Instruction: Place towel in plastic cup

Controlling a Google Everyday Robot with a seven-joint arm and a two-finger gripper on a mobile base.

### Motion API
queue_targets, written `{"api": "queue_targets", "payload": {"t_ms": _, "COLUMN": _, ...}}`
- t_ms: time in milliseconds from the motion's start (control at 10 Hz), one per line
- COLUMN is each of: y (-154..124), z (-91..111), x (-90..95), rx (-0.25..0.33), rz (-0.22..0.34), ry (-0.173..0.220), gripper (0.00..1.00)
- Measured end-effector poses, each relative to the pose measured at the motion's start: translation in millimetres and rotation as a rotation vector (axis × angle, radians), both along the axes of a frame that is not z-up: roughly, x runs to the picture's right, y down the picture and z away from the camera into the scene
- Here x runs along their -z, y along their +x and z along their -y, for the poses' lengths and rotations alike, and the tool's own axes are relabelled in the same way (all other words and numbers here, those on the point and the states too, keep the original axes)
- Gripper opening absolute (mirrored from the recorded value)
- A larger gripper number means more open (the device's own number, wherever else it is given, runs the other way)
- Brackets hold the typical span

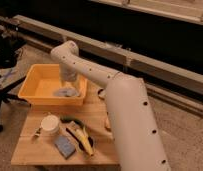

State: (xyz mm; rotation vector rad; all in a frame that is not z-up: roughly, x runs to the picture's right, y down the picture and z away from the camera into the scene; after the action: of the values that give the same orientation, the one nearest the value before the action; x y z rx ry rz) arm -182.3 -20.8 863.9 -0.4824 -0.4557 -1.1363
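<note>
A grey-blue towel (65, 92) lies crumpled inside the yellow bin (37, 77) at the back left of the wooden table. My gripper (68, 85) reaches down into the bin and sits right above the towel, at its far edge. A white plastic cup (50, 124) stands on the table in front of the bin. My arm (127, 120) fills the right side of the view and hides that part of the table.
A banana (83, 141) and a blue sponge (65, 146) lie near the table's front edge. A small orange item (107, 123) and a brush head (101, 93) peek out beside my arm. Floor surrounds the table (30, 150).
</note>
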Motion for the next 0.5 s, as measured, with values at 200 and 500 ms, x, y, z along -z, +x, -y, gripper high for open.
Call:
{"api": "queue_targets", "payload": {"t_ms": 200, "y": -5.7, "z": -6.6, "x": -11.5, "rx": 0.023, "rz": 0.010, "ry": -0.016, "gripper": 0.65}}
{"api": "queue_targets", "payload": {"t_ms": 500, "y": -14.2, "z": -19.2, "x": -30.6, "rx": 0.058, "rz": 0.032, "ry": -0.045, "gripper": 0.65}}
